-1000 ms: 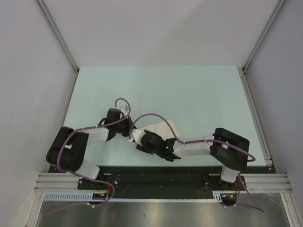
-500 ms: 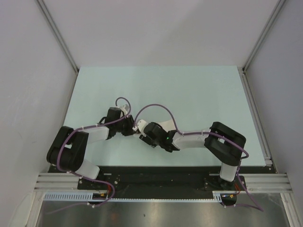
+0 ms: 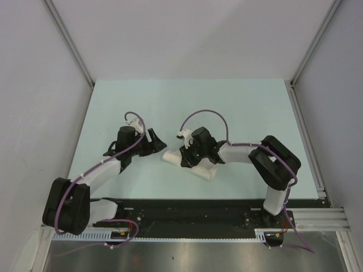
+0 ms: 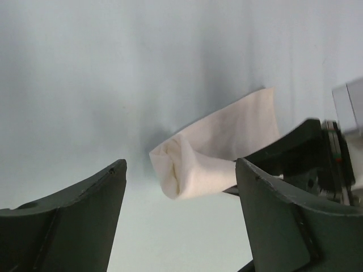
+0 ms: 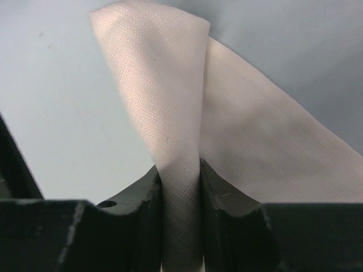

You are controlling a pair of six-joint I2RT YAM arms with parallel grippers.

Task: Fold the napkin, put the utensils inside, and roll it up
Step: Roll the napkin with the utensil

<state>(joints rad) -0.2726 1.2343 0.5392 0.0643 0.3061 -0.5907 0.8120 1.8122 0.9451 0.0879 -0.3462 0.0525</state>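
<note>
Both arms have parted since a moment ago: from the top camera, the left gripper has backed off toward the left of the frame. The right gripper has stayed near centre, still on the cream-white woven cloth napkin. That napkin now lies as a short rolled bundle, slanting from centre down to the lower right on the pale mint-green table. The right gripper sits over its middle, and the left gripper stands just off its upper-left end, apart from it.

Over to the left wrist camera: the left gripper is spread wide, dark fingers at the bottom corners, nothing between them. Beyond lies the napkin, its folded end facing the lens, with the right gripper's dark body on it at the right.

On the right wrist camera, the right gripper is pinched nearly closed on a raised fold of the napkin. The fold rises from between the fingers to the top of the frame, and the rest spreads to the right.
</note>
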